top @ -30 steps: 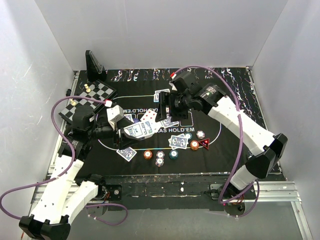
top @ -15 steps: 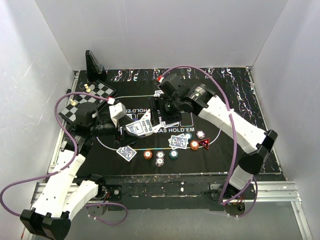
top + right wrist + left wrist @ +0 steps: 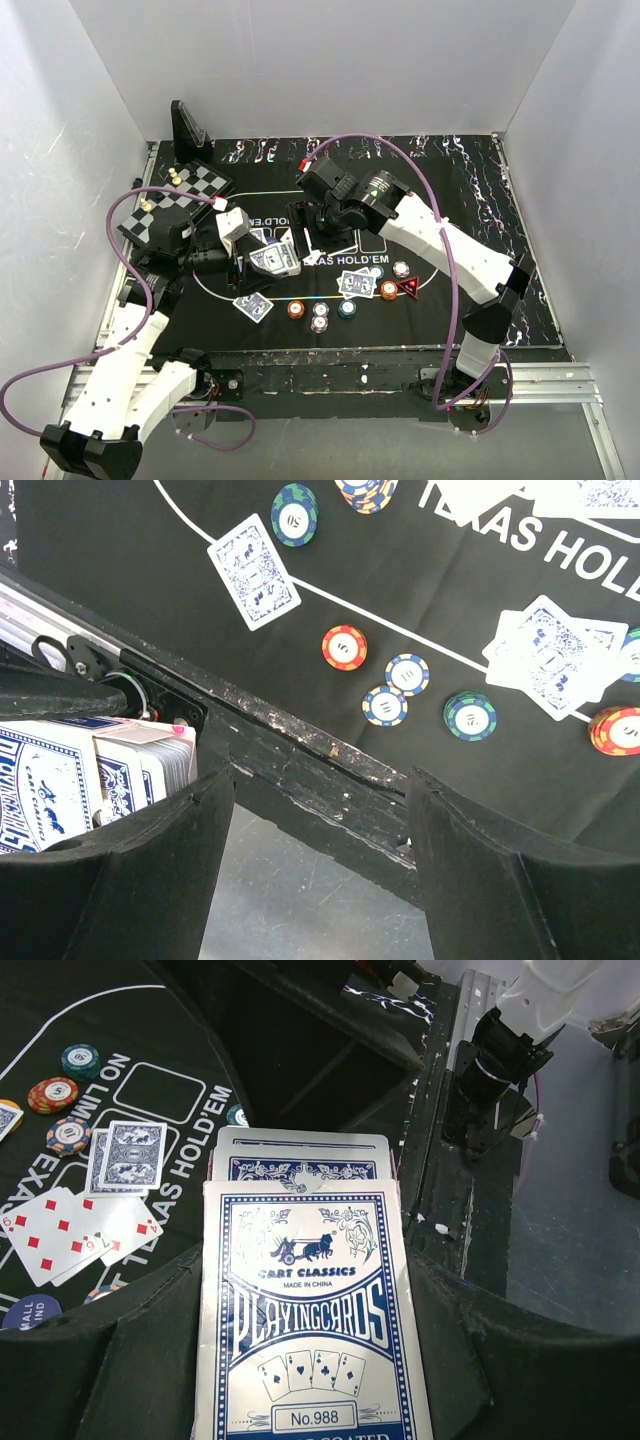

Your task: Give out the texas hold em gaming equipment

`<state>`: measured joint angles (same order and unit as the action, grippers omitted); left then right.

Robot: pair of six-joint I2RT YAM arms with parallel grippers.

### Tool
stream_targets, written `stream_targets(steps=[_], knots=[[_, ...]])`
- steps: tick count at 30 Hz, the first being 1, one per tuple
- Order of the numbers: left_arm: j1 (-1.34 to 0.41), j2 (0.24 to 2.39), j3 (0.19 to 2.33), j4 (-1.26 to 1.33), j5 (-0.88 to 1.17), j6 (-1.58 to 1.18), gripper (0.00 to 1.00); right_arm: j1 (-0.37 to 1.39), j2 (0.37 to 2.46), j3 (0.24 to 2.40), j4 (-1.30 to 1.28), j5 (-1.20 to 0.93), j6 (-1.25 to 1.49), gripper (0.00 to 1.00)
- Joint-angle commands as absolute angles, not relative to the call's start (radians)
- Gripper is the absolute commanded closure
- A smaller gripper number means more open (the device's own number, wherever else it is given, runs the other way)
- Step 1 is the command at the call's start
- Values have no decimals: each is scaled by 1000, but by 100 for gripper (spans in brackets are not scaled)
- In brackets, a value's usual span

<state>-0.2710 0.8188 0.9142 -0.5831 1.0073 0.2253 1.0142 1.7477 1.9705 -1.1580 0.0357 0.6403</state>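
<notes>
My left gripper [image 3: 250,262] is shut on a blue-and-white playing card box [image 3: 310,1310], with cards [image 3: 300,1152] sticking out of its far end. My right gripper [image 3: 312,232] hovers just right of that deck [image 3: 276,260], open, with nothing between its fingers [image 3: 150,880]; the deck's edge [image 3: 110,765] shows at the left of the right wrist view. Face-up red cards [image 3: 75,1235] and two face-down cards [image 3: 125,1155] lie on the mat. Poker chips [image 3: 320,312] sit in a row near the front, beside a red triangle marker [image 3: 409,288]. A single card [image 3: 253,306] lies front left, a card pair [image 3: 355,284] to the right.
The black Texas Hold'em mat [image 3: 470,220] covers the table. A chessboard [image 3: 178,195] with pieces stands at the back left, a black stand [image 3: 188,130] behind it. The table's scuffed front edge [image 3: 330,770] runs under my right gripper. White walls close in on three sides.
My right arm has swung left, bringing its gripper close to the deck. My left gripper has held the deck almost still.
</notes>
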Motion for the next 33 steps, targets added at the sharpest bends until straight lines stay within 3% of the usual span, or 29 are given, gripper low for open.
stream_targets(steps=[1, 9, 13, 21, 28, 33], knots=[[-276, 811, 931, -514, 1022, 230, 100, 1089, 1773, 2048, -1063, -46, 696, 23], [-275, 799, 925, -511, 1023, 216, 100, 1077, 1735, 2019, -1023, -71, 698, 21], [-276, 785, 928, -517, 1025, 212, 100, 971, 1581, 1828, -1004, -41, 712, 16], [-275, 772, 922, -522, 1029, 203, 100, 798, 1255, 1429, -548, -406, 825, 10], [-275, 775, 933, -515, 1026, 189, 100, 798, 1250, 1206, -27, -647, 1051, 9], [-275, 778, 940, -508, 1031, 179, 100, 798, 1304, 1187, 89, -701, 1109, 9]])
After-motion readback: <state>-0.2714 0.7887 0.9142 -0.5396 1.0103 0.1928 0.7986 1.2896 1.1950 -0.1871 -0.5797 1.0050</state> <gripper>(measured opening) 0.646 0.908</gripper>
